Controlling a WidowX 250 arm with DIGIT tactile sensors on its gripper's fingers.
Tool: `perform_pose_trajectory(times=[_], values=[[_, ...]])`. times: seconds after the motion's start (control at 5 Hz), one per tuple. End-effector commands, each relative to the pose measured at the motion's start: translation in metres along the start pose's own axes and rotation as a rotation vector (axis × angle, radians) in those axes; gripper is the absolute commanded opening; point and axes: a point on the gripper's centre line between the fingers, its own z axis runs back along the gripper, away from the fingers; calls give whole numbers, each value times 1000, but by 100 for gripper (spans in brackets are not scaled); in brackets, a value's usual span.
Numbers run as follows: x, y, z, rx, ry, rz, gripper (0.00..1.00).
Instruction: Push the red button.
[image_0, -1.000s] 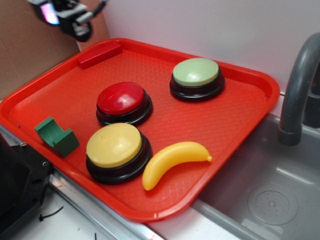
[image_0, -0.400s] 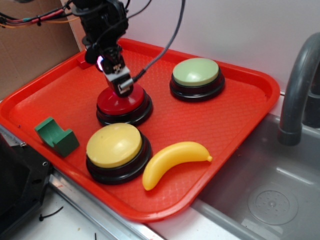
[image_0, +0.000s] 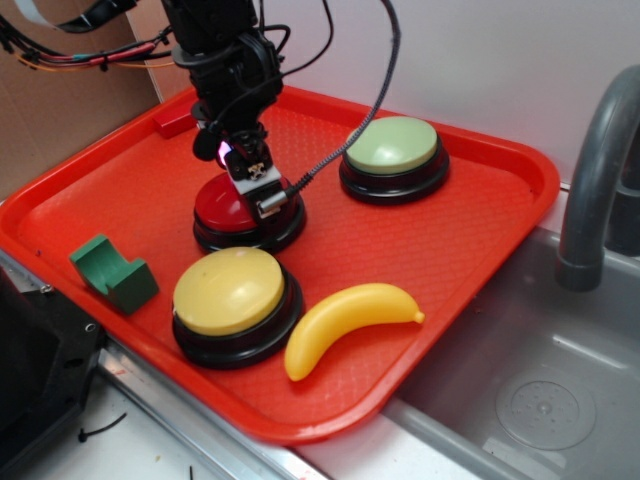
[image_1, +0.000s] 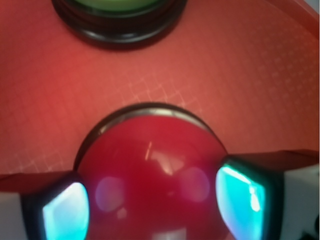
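You can see the red button (image_0: 228, 208) sitting near the middle of the red tray (image_0: 470, 250). Its top is a shiny, round, dark-red dome on a black ring. Your gripper (image_0: 262, 190) is right on top of that dome. In the wrist view the red button (image_1: 150, 180) fills the bottom of the picture, and you see one finger pad (image_1: 65, 212) at each side of it, so the pincer is spread apart, with nothing held in it.

The tray has a bumpy, criss-cross skin. The yellow button (image_0: 230, 292) sits just in front of the red one. The green button (image_0: 392, 146) is off to the back right. A smooth, curved yellow banana (image_0: 345, 322) lies beside the yellow button. A green block (image_0: 112, 272) with a notch sits at the left.
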Motion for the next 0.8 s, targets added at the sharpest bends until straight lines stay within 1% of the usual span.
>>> perform_pose_trajectory(times=[0.0,0.2,0.6], values=[[12,4,35,-1,54,47,100],[12,7,49,1,68,73,100],[10,10,79,12,47,95,100]])
